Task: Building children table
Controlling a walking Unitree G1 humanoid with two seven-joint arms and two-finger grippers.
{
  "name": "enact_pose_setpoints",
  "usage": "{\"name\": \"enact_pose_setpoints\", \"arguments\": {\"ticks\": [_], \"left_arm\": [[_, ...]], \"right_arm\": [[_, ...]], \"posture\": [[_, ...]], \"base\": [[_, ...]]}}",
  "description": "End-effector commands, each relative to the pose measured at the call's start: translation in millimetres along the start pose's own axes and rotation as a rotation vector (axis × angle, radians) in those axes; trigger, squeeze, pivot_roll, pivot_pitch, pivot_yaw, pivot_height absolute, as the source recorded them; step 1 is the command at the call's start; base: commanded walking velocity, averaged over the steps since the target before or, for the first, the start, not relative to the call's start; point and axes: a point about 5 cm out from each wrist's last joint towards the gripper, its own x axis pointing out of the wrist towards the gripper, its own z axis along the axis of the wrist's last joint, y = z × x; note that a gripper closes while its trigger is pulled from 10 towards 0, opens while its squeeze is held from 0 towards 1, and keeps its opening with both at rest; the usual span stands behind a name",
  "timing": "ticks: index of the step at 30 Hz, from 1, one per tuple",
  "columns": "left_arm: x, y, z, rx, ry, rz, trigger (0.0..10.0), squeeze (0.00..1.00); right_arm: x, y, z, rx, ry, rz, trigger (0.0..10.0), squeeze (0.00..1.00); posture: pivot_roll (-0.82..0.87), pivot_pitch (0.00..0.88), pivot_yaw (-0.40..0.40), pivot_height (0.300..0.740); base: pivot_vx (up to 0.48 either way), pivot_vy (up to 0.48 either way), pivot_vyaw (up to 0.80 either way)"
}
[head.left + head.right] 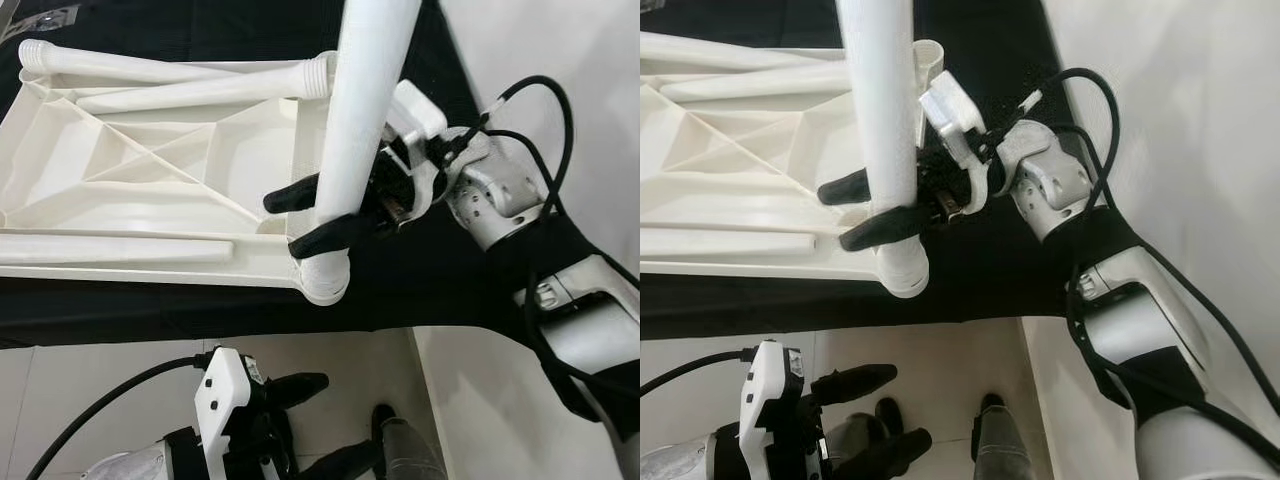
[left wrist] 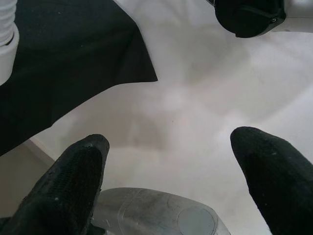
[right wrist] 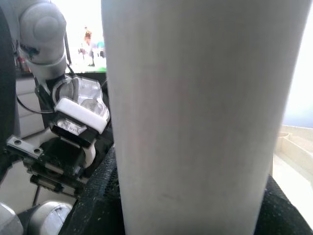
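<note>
The right gripper is clamped around a white table leg, holding it upright so its lower end sits in the corner socket of the upturned tabletop just below the fingers, probably to screw it in. Two more legs lie loose on the tabletop beyond the gripper. The left gripper is held high over the floor, fingers spread and empty.

- My right gripper is clamped around a white table leg that stands upright in the near right corner socket of the upturned white tabletop.
- Two more legs lie along its far edge, another along its near edge.
- My left gripper is held high over the pale floor, fingers apart.
</note>
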Motion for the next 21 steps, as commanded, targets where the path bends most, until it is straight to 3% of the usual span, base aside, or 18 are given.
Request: {"name": "enact_pose_setpoints", "arguments": {"ticks": [1,6,18,20,21], "left_arm": [[-1.7,-1.1,-5,-0.01,0.025,0.0,10.0,0.0],[-1.5,-0.5,-5,-0.011,0.026,0.0,10.0,0.0],[0.0,2.4,-4,-0.007,0.023,0.004,10.0,0.0],[0.6,3.1,-4,-0.005,0.023,0.003,10.0,0.0],[1.1,3.6,-5,-0.004,0.021,0.003,10.0,0.0]], "right_arm": [[10.2,7.5,-28,0.052,0.099,0.052,10.0,0.0],[10.4,8.8,-29,0.044,0.118,0.059,10.0,0.0],[6.3,-5.3,-30,0.063,0.119,-0.048,10.0,0.0],[3.1,-10.3,-33,0.071,0.149,-0.127,10.0,0.0],[-0.7,-17.2,-34,0.063,0.175,-0.241,10.0,0.0]], "posture": [[0.02,0.375,0.035,0.74],[0.02,0.372,0.035,0.74],[0.01,0.368,0.032,0.74],[0.01,0.368,0.032,0.74],[0.0,0.366,0.03,0.74]], "base": [[0.0,0.0,0.0],[0.0,0.0,0.0],[0.0,0.0,0.0],[0.0,0.0,0.0],[0.0,0.0,0.0]]}}
